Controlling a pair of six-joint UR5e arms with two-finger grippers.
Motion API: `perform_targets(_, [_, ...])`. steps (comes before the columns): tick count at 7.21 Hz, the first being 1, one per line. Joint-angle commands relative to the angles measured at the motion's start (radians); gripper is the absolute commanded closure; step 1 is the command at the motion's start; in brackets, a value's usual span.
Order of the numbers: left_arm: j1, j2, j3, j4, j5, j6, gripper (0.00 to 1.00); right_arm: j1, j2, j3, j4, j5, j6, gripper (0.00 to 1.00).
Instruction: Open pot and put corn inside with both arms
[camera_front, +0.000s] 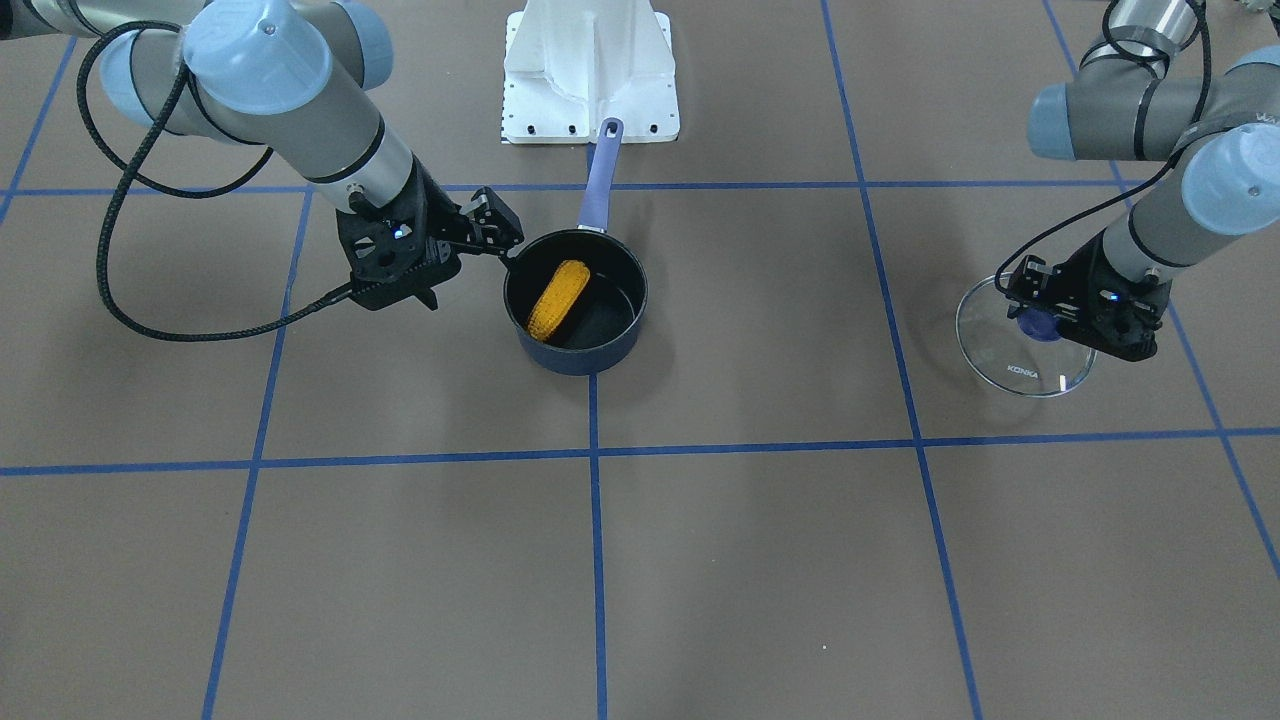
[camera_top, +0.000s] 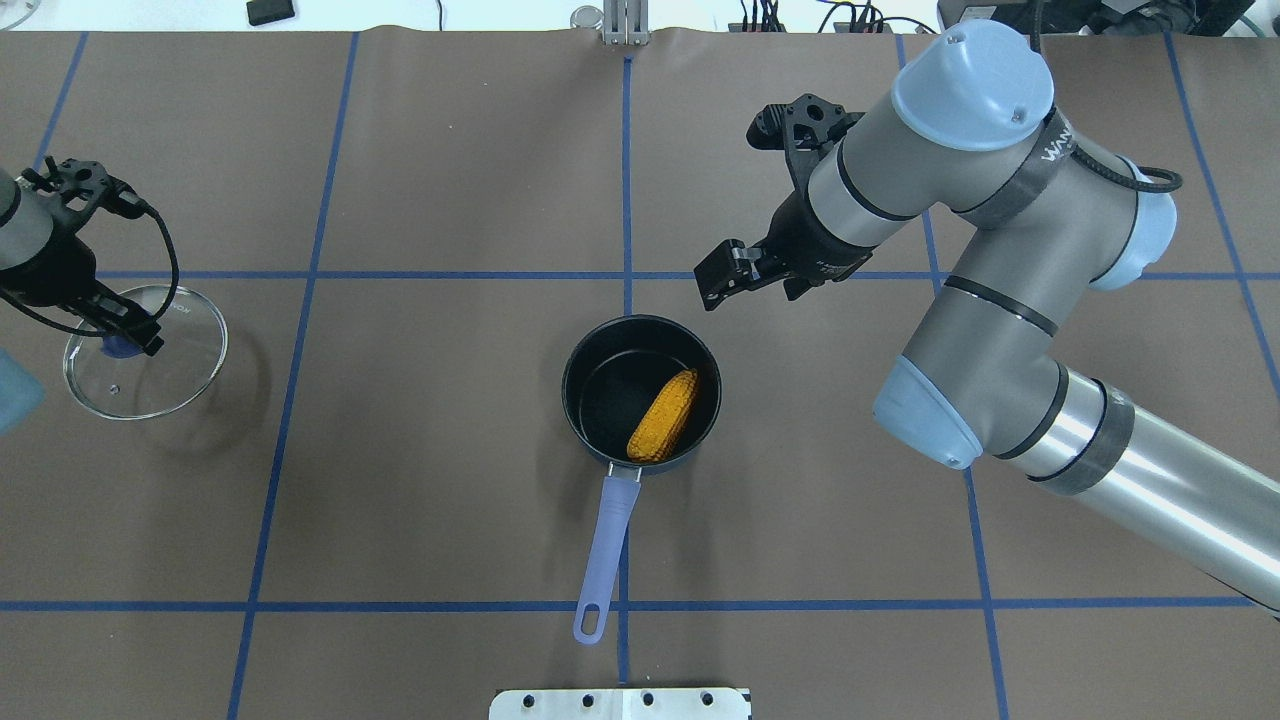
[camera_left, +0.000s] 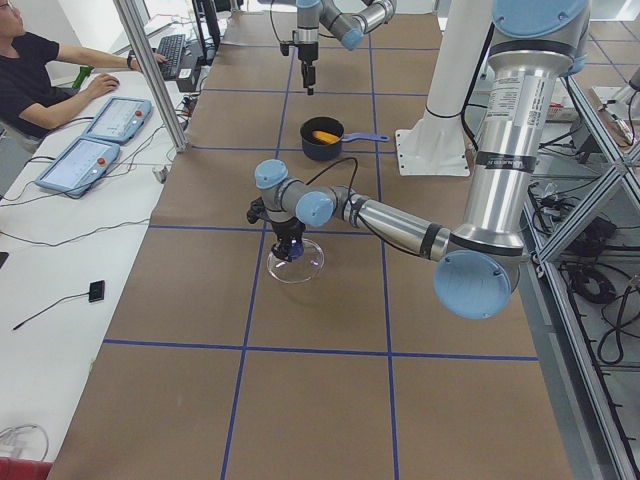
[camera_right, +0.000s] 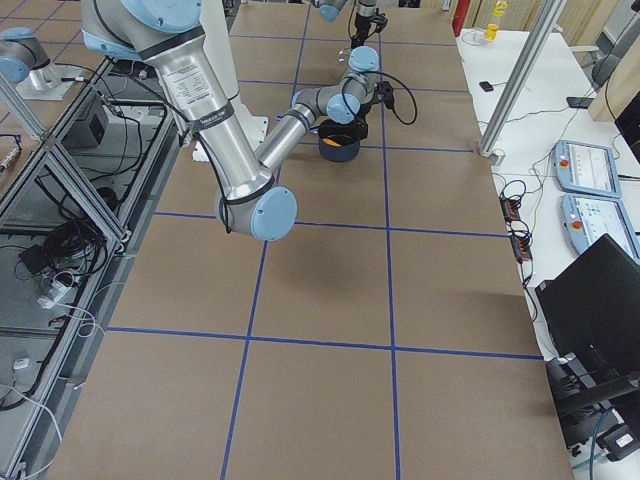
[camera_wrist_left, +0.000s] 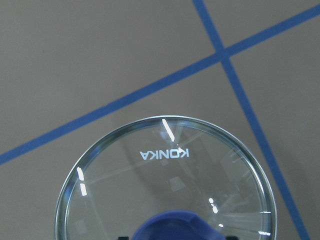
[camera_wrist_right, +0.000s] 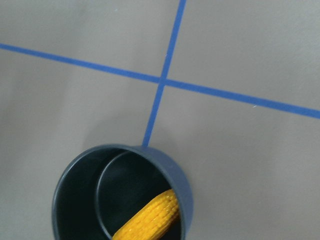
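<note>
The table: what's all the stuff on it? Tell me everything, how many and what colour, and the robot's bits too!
pot: one, dark navy with a periwinkle handle, mid-table, lid off
corn: one, orange-yellow, lying inside the pot
glass lid: one, clear with a blue knob, far over on the robot's left
base plate: one, white, at the robot's edge
tape lines: several, blue, a grid across the brown table
left end effector: one, black, closed on the lid's knob
right end effector: one, black, open and empty, beside the pot
</note>
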Motion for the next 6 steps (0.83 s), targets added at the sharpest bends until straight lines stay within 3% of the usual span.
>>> perform_targets(1, [0.001,0.003,0.030,-0.047,0.000,-0.006,0.42,0.023,-0.027,-0.003,-0.006,-0.012,-0.009,0.00])
perform_targets(2, [0.001,0.003,0.030,-0.047,-0.002,-0.008,0.40,0.028,-0.039,-0.003,-0.006,-0.012,-0.009,0.00])
perform_targets(3, [0.003,0.003,0.030,-0.047,-0.002,-0.006,0.14,0.032,-0.045,0.000,-0.006,-0.012,-0.009,0.00])
perform_targets(4, [0.003,0.003,0.029,-0.047,-0.002,-0.008,0.02,0.037,-0.054,-0.002,-0.006,-0.014,-0.009,0.00])
perform_targets(6, [-0.005,0.007,0.015,-0.048,-0.002,-0.005,0.02,0.095,-0.117,0.009,-0.006,-0.024,-0.009,0.00])
